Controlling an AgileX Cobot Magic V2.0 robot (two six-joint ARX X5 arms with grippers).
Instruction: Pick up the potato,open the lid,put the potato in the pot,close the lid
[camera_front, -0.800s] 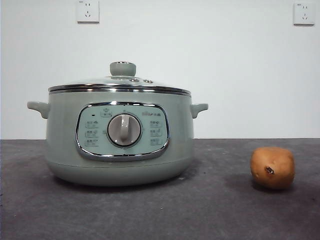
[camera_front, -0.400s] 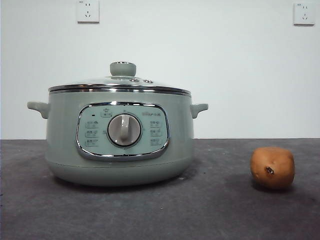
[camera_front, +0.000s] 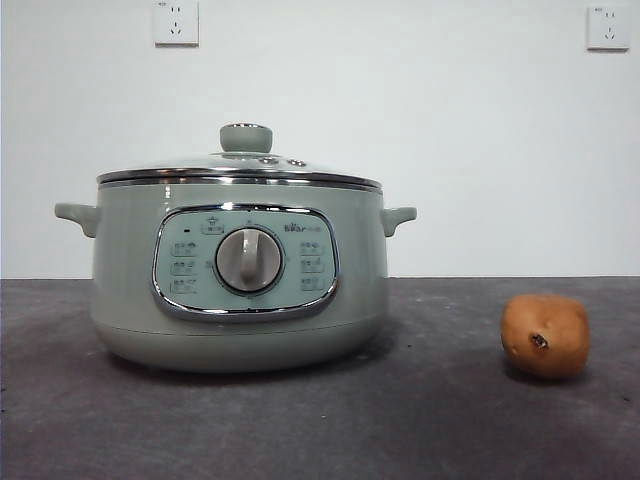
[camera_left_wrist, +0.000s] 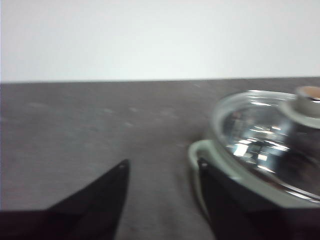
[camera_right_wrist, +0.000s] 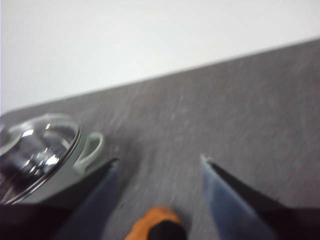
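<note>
Lid (camera_front: 238, 165) sits closed on the pot (camera_front: 236, 285), and the potato (camera_front: 545, 335) rests on the table (camera_front: 430, 420) well off to its side. Right gripper (camera_right_wrist: 159, 165) hangs short of the potato, jaws spread wide. Left gripper (camera_left_wrist: 162, 167) hovers short of the pot's handle, jaws apart too.

Both wrist views are motion-blurred. In the right wrist view the small orange-brown potato (camera_right_wrist: 152, 223) is cut off by the picture's edge. In the left wrist view the domed glass lid (camera_left_wrist: 265, 135) runs off frame. Neither arm shows in the front view.
</note>
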